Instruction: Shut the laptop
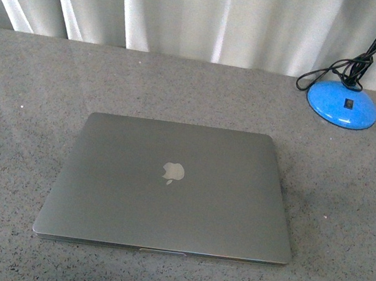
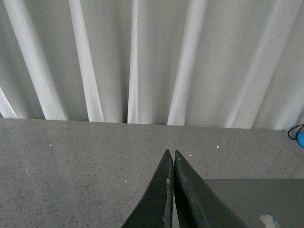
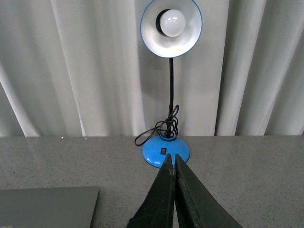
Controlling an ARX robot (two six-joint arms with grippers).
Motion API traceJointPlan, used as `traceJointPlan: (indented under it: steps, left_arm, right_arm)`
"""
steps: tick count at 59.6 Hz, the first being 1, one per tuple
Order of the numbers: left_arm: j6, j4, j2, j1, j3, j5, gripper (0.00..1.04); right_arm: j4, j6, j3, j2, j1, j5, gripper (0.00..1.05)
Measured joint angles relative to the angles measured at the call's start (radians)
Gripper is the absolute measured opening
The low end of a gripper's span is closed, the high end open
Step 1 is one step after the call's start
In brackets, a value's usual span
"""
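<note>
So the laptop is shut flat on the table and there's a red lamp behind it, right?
Almost. The laptop is shut flat on the table, but the lamp behind it is blue, not red. The front view shows its blue base, and the right wrist view shows the blue rim of its shade too.

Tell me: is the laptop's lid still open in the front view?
No, the laptop lies flat on the table with its lid fully down and the apple logo facing up.
</note>
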Motion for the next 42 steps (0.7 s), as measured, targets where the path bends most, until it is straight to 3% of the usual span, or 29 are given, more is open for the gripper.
traceJointPlan:
  steps: [27,33,42]
  left_arm:
    - [0.0,-0.195,-0.2,0.0,0.0,0.0,0.04]
    - [0.0,-0.226,-0.23,0.0,0.0,0.0,0.04]
    - [0.0,-0.32,-0.313,0.0,0.0,0.0,0.04]
  right_arm:
    - [-0.15,0.0,0.0,-0.151,0.0,0.0,0.01]
    - [-0.317,0.001,0.0,-0.283,0.0,0.0,0.01]
    - [-0.327,0.0,0.0,-0.322,0.0,0.001,0.01]
